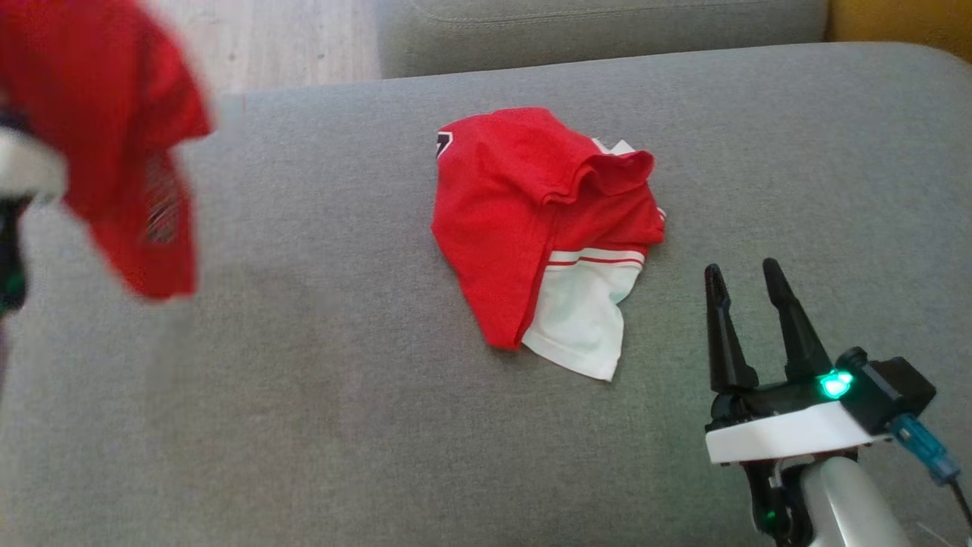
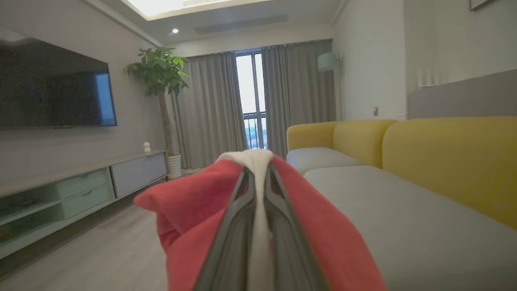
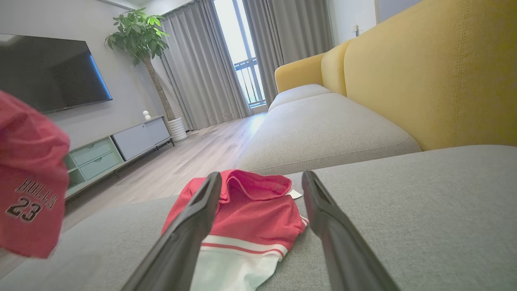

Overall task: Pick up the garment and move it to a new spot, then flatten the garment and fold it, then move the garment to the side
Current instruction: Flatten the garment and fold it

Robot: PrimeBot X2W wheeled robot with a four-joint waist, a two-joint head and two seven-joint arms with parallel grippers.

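Observation:
A red garment (image 1: 114, 137) hangs in the air at the upper left of the head view, blurred. My left gripper (image 2: 258, 169) is shut on it, with a white strip of the cloth pinched between the fingers and red fabric (image 2: 331, 234) draped to both sides. The right wrist view shows this hanging garment (image 3: 28, 182) with a printed name and number. A second red and white garment (image 1: 516, 213) lies crumpled in the middle of the grey sofa seat (image 1: 304, 380). My right gripper (image 1: 742, 267) stands open just right of it and below, its fingers framing that garment (image 3: 250, 214).
The seat's far edge borders wooden floor (image 1: 288, 38) and another grey cushion (image 1: 607, 30). A yellow backrest (image 3: 424, 72) runs along the right side. A TV (image 2: 52, 89), a low cabinet (image 2: 80, 190) and a potted plant (image 2: 159, 72) stand across the room.

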